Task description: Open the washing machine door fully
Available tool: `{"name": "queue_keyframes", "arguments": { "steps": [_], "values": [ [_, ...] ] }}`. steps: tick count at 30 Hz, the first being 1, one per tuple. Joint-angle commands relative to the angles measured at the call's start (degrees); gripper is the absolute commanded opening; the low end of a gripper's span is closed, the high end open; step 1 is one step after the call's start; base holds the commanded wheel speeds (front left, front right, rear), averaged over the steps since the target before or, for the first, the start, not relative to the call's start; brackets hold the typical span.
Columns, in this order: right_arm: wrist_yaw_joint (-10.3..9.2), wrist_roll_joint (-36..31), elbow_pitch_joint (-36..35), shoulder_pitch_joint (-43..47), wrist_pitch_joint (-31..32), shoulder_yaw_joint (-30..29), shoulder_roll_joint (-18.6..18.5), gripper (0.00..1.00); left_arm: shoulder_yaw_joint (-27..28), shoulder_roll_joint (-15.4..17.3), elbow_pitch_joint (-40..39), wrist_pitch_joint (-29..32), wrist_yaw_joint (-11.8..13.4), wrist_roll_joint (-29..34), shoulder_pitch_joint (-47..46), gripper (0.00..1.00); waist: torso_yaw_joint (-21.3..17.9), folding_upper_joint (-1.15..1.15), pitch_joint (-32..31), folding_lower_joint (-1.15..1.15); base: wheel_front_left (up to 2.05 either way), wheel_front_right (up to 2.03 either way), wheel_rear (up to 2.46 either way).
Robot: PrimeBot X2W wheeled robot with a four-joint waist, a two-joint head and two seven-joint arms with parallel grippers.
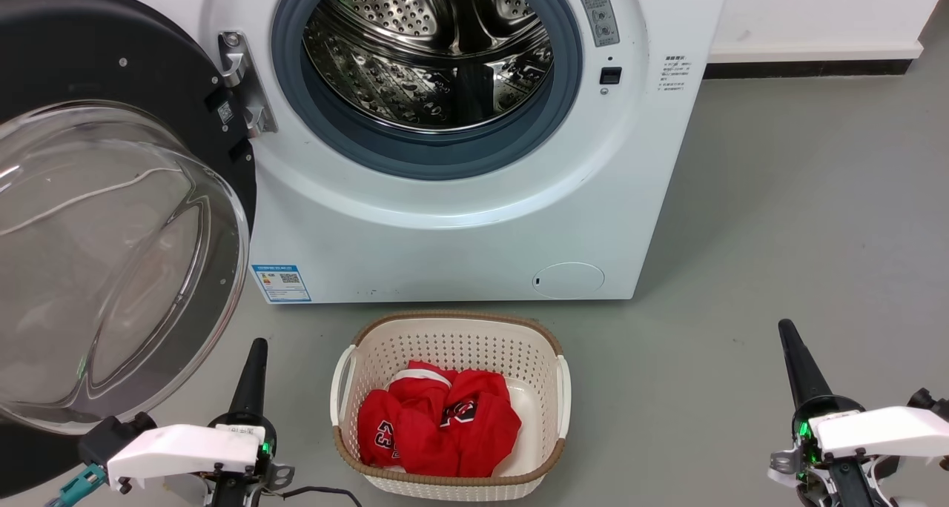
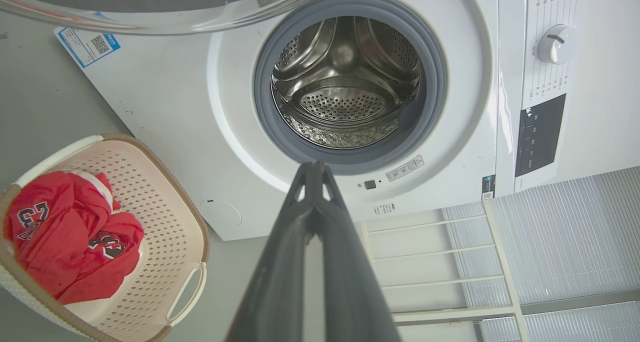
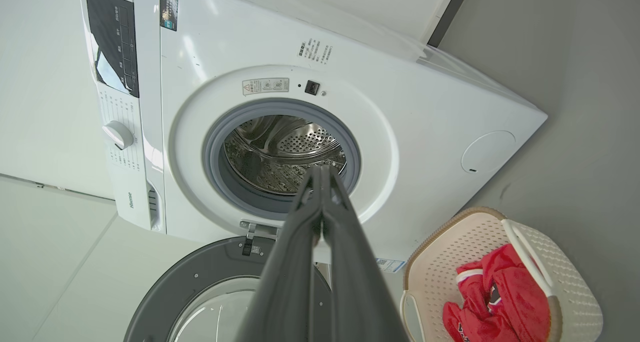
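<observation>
From where I stand, the washing machine door (image 1: 111, 218) is swung out wide at the left of the machine (image 1: 445, 247), clear of the steel drum (image 1: 430, 55). The head view's edge cuts off its left side (the right wrist view loses its lower half). The left gripper (image 1: 257, 344) is near its glass bowl and the right gripper (image 1: 784, 327) well apart. Each has its 2 fingers pressed together, holding nothing. A basket (image 1: 452, 318) of red clothing (image 1: 445, 418) stands in front.

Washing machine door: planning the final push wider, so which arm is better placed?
Left, probably: the left gripper sits beside the washing machine door, hinged on that side; the right gripper is beyond the basket.
</observation>
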Motion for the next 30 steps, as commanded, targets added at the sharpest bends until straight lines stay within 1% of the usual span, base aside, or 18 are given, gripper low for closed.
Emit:
{"name": "queue_keyframes", "arguments": {
  "steps": [1,30],
  "values": [
    [0.01,1.3,-0.2,-1.5,0.5,-0.1,-0.2,0.00,0.1,0.1,-0.2,0.2,-0.3,-1.1,-1.4,0.00,0.0,0.00,0.0,0.00,0.00,0.00,0.00],
    [0.00,15.0,1.0,-2.5,4.0,-1.6,0.1,0.00,0.9,0.2,1.3,3.6,-0.9,-14.8,-2.4,0.00,0.1,0.00,-0.1,0.00,0.00,0.00,0.00]
  ]
}}
